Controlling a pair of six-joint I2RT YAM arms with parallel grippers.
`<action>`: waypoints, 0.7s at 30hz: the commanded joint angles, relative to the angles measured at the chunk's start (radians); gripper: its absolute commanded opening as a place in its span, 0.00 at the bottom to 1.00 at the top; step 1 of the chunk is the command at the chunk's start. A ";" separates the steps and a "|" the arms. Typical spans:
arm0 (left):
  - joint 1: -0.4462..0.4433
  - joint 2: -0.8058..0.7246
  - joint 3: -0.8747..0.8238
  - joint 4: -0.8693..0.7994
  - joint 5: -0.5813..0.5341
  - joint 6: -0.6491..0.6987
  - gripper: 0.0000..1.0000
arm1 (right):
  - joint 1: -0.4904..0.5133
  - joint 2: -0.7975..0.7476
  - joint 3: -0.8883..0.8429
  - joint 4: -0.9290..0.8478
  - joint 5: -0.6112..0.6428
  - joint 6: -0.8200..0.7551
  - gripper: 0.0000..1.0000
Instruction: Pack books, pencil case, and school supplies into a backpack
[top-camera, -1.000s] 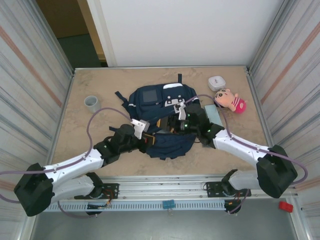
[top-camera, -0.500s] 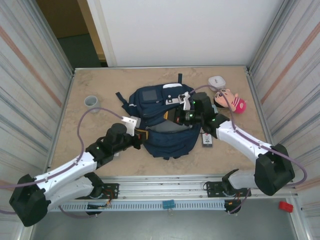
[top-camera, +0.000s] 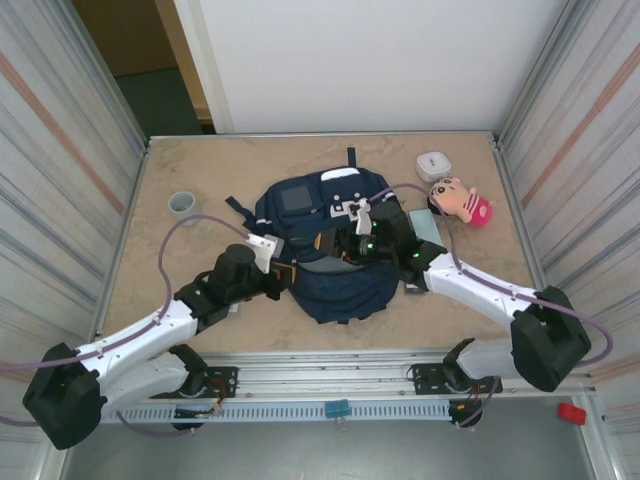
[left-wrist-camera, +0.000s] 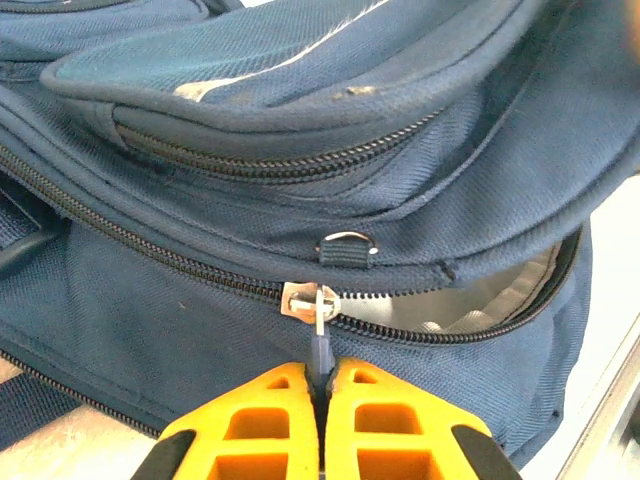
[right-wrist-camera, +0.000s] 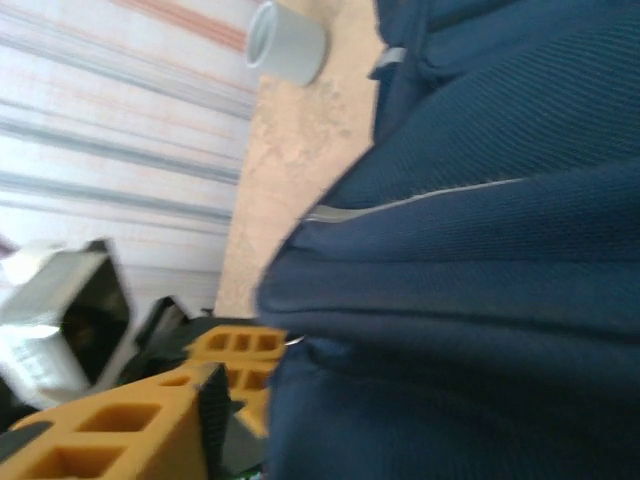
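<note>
Right gripper (top-camera: 335, 245) back over backpack (top-camera: 340, 292), left gripper (left-wrist-camera: 322, 388) pinching zipper pull (left-wrist-camera: 319, 335)

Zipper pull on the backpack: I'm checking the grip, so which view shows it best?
Left wrist: the zipper pull sits close up, pinched by the left gripper. Top external has the backpack whole, the pull too small. Right wrist gives blurred backpack fabric.

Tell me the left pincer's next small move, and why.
Probably drag the zipper pull along the closed teeth: the left pincer is shut on it, the backpack is open only partway, and the pencil case lies outside beside it.
</note>
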 joint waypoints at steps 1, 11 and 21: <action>-0.004 -0.019 0.046 0.022 0.020 0.029 0.00 | 0.006 0.028 0.007 0.112 0.118 0.038 0.26; 0.213 -0.005 0.049 -0.089 -0.041 0.032 0.00 | -0.035 -0.104 0.175 -0.174 -0.023 -0.126 0.03; 0.437 0.332 0.220 -0.018 0.034 0.080 0.04 | -0.116 -0.119 0.331 -0.329 -0.140 -0.180 0.03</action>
